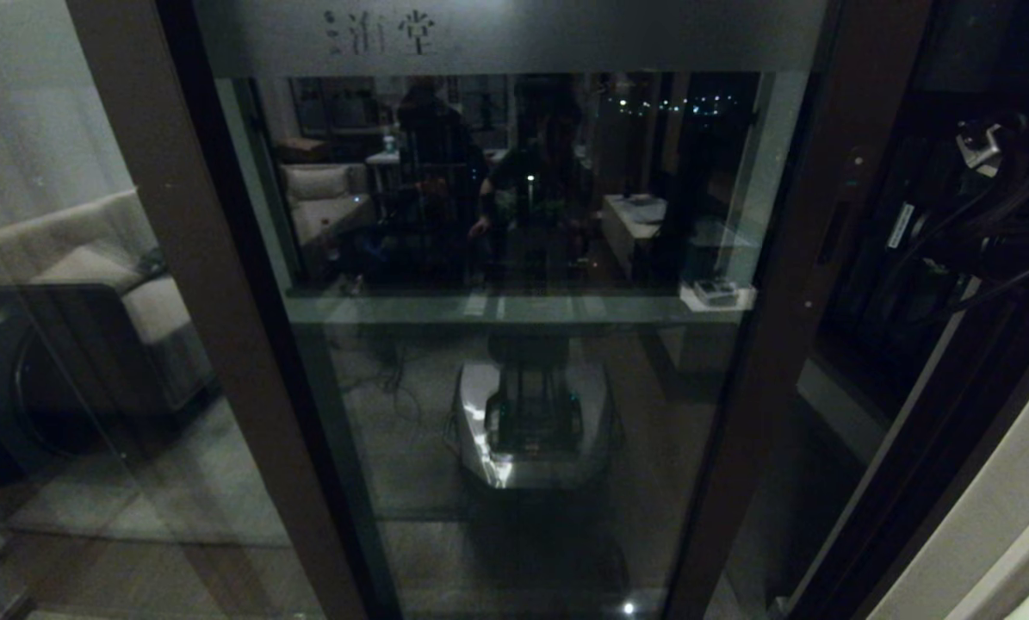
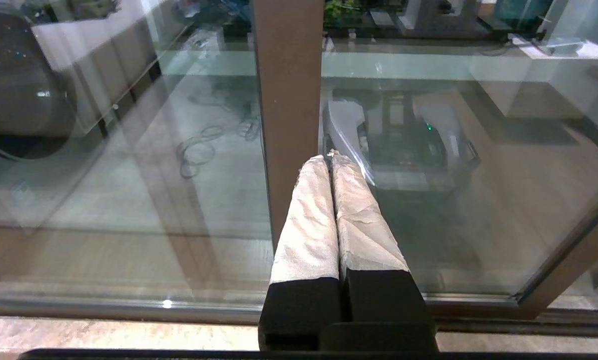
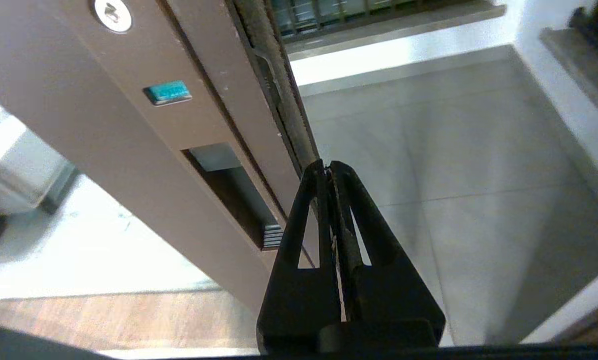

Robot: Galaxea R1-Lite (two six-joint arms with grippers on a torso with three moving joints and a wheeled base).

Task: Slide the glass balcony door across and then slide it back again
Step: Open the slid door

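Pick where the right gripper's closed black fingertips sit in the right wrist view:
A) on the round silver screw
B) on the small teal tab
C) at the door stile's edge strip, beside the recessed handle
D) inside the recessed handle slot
C: the right gripper, fingers together, meets the fuzzy edge strip of the brown-framed glass balcony door, beside the recessed handle slot, not in it.

glass balcony door (image 1: 514, 344) cut off top and bottom, right arm (image 1: 996, 232) a dark tangle at frame edge
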